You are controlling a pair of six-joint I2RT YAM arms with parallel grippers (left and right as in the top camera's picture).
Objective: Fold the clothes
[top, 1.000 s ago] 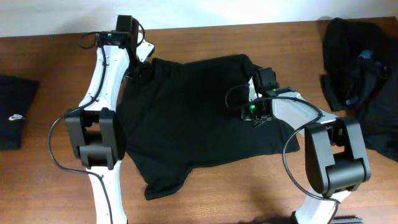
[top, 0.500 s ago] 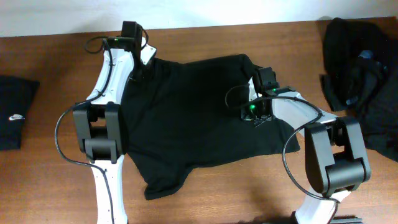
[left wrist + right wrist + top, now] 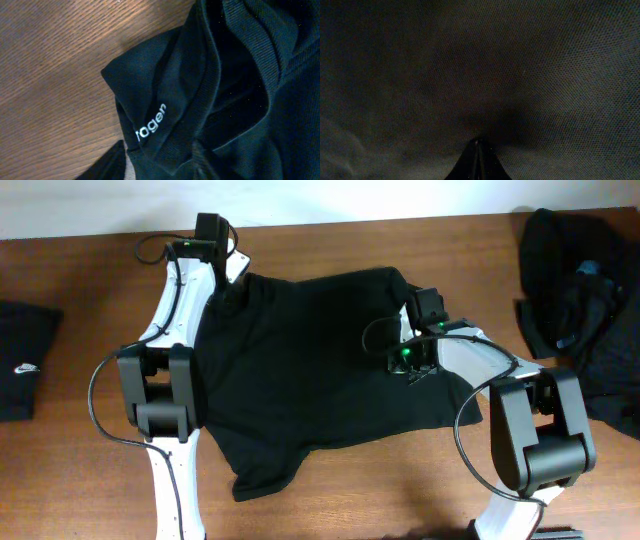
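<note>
Lying spread at the centre of the worktop [image 3: 90, 310] is a black T-shirt [image 3: 320, 380]. The left end effector [image 3: 230, 280] sits at its 11 o'clock corner, fingers partly open; the right end effector [image 3: 477, 145], fingers pressed together, rests on fabric at 2 o'clock.

A reddish-brown wooden table [image 3: 400, 500] filled nearly the whole overhead view, its grain running from left to right in fine darker streaks. Beyond its far edge, which slanted slightly upward toward the right, a pale strip [image 3: 350, 195] of white surface ran along the top of the picture; whether it was wall or floor could not be told. Light fell softly and evenly across the wood, leaving only faint shadows. Seen close from the left wrist camera, the same tabletop showed wavy grain in alternating lighter and darker brown bands.
</note>
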